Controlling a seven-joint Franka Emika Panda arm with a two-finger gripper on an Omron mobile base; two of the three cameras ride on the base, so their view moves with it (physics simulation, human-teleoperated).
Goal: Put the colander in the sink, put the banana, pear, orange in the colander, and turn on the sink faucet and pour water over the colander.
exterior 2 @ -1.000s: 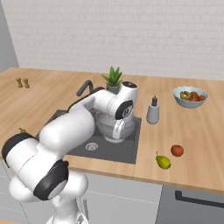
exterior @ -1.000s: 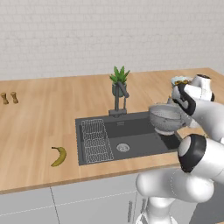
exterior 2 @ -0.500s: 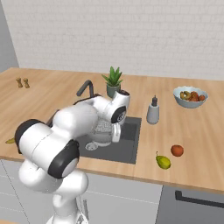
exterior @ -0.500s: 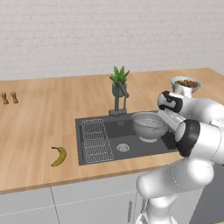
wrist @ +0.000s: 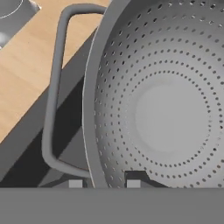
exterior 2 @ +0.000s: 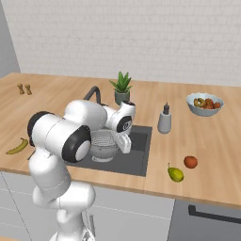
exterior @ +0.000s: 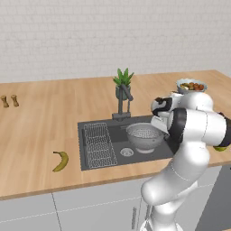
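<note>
Colander (exterior: 144,136) is seen inside the sink (exterior: 92,155), right of the drain and clear of the wire rack (exterior: 100,143) at the basin's left side. Gripper (wrist: 104,183) is clenched on the colander's rim, one fingertip inside the wall and one outside, by the loop handle. Whether the base rests on the basin floor cannot be told. Judged stiff, light, thin-walled metal; smooth and likely to slip or swing if pinched loosely, so the rim near the handle is the sound place to take hold. Banana (exterior: 61,160) lies on the bench left of the sink, near the front edge. Pear (exterior 2: 175,173) and orange (exterior 2: 190,162) lie on the bench right of the sink, toward the front edge.
</note>
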